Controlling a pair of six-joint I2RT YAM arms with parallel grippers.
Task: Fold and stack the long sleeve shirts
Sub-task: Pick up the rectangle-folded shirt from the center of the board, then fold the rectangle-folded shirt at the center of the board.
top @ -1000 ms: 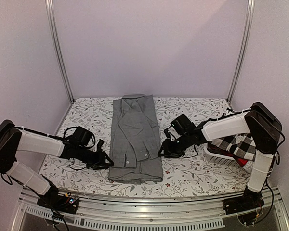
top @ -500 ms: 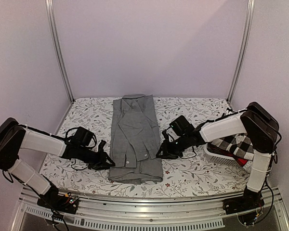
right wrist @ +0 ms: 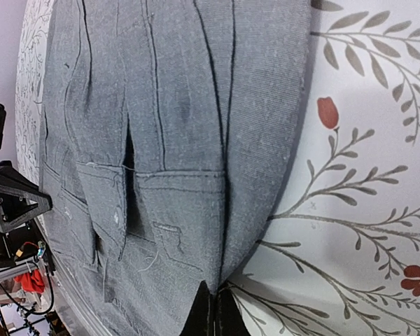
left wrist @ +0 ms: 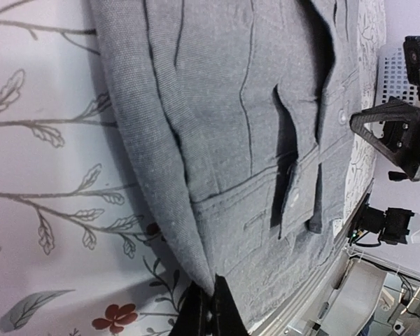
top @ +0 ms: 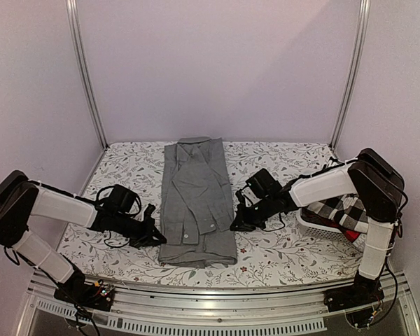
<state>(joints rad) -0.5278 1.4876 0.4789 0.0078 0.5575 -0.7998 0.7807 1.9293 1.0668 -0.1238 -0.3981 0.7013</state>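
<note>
You've got one grey shirt [top: 196, 196] on the table [top: 280, 252], laid flat mid-table as a long narrow strip, collar at the far end, hem at the near end. Both sleeves are folded in on top, and the two cuffs lie side by side near the hem. Two arms are in view, one on each side of the strip, both low over the cloth. Your left gripper [top: 157, 236] is at the shirt's left edge, close to the near hem. In its wrist view the fingers [left wrist: 222, 315] are pressed together with the cloth edge pinched between them. Your right gripper [top: 234, 224] is at the shirt's right edge, slightly farther from the hem than the left one. Its fingers [right wrist: 227, 322] are likewise clamped on that edge's fold. Each wrist camera sees the other gripper across the shirt. One white basket [top: 315, 225] sits at the right side of the table, behind the right arm and apart from the grey shirt. It holds two more pieces: one black-and-white checked shirt [top: 339, 208] on top and one red cloth [top: 351, 234] at its near side. The red one's pattern is too small to read.
</note>
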